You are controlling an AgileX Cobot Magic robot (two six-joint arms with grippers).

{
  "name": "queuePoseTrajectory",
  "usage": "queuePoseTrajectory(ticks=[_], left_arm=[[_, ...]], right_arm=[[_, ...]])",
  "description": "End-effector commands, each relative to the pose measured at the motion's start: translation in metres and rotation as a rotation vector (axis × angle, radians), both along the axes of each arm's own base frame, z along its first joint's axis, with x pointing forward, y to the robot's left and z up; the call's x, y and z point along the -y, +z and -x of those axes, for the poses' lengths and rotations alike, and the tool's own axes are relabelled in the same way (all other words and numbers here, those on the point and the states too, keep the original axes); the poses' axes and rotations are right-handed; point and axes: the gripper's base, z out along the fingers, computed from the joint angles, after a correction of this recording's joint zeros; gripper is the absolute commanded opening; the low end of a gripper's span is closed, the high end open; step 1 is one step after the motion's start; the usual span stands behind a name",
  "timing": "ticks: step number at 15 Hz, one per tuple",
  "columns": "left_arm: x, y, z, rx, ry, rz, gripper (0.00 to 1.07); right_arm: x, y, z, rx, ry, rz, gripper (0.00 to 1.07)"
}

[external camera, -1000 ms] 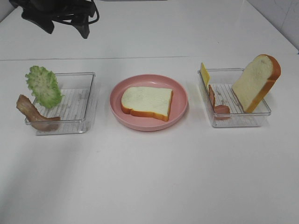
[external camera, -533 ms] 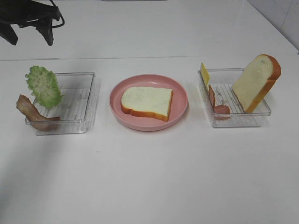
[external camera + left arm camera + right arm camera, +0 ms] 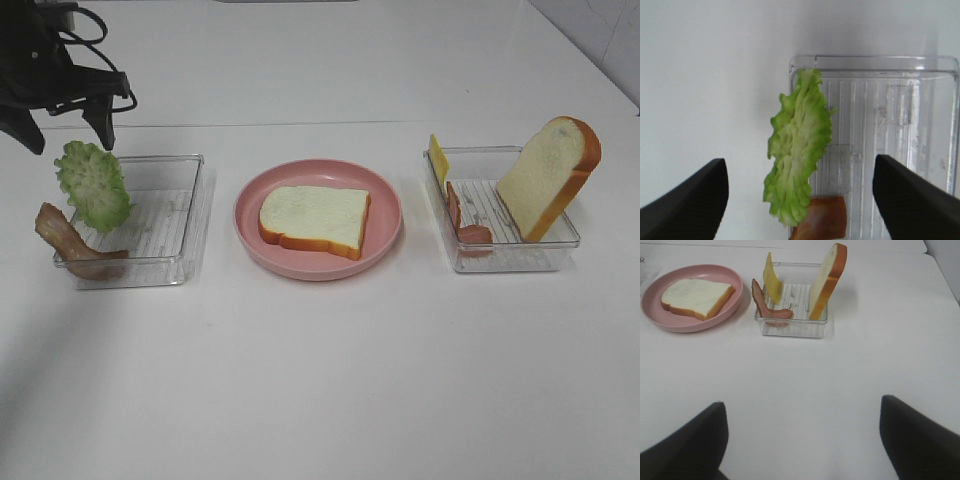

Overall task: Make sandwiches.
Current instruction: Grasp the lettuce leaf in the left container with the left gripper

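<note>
One white bread slice (image 3: 314, 218) with orange-brown crust lies flat on the pink plate (image 3: 385, 205); it also shows in the right wrist view (image 3: 696, 296). A second slice (image 3: 547, 177) leans upright in the right clear tray (image 3: 510, 262), beside yellow cheese (image 3: 438, 158) and a bacon strip (image 3: 466, 228). Ruffled green lettuce (image 3: 93, 185) leans on the left tray's (image 3: 165, 268) left wall, with bacon (image 3: 68, 243) below it. My left gripper (image 3: 62, 122) is open above and behind the lettuce (image 3: 796, 150), fingers either side. My right gripper (image 3: 800, 440) is open and empty, out of the high view.
The white table (image 3: 330, 380) runs wide in front of the trays and plate. A pale seam crosses the table behind them. The left arm's black cables (image 3: 85, 20) hang over the back left corner.
My left arm has swung from the back of the table leftward and down toward the left tray, and is still moving, now just above the lettuce. Nothing else moved.
</note>
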Motion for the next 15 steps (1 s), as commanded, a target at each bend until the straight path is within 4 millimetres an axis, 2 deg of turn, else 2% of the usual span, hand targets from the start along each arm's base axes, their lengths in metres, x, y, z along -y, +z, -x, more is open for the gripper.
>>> queuePoseTrajectory(ticks=[1,3,7,10,11,15], left_arm=[[0.001,-0.031,-0.004,-0.065,0.001,0.003,0.74],[0.001,-0.039,-0.005,-0.079,-0.005,0.0,0.7],[0.001,-0.043,-0.007,-0.074,-0.022,-0.011,0.46],[0.001,-0.043,-0.007,-0.071,-0.024,-0.012,0.36],[0.0,-0.043,-0.007,-0.07,-0.027,-0.024,0.25],[-0.002,-0.043,-0.007,-0.068,-0.034,-0.045,0.01]], right_arm=[[0.0,0.0,0.001,0.018,-0.006,0.006,0.78],[0.0,0.0,0.001,0.018,-0.006,0.006,0.78],[0.0,0.0,0.001,0.018,-0.006,0.006,0.78],[0.0,0.0,0.001,0.018,-0.006,0.006,0.78],[0.0,0.0,0.001,0.018,-0.006,0.006,0.78],[0.0,0.0,0.001,0.018,-0.006,0.006,0.78]])
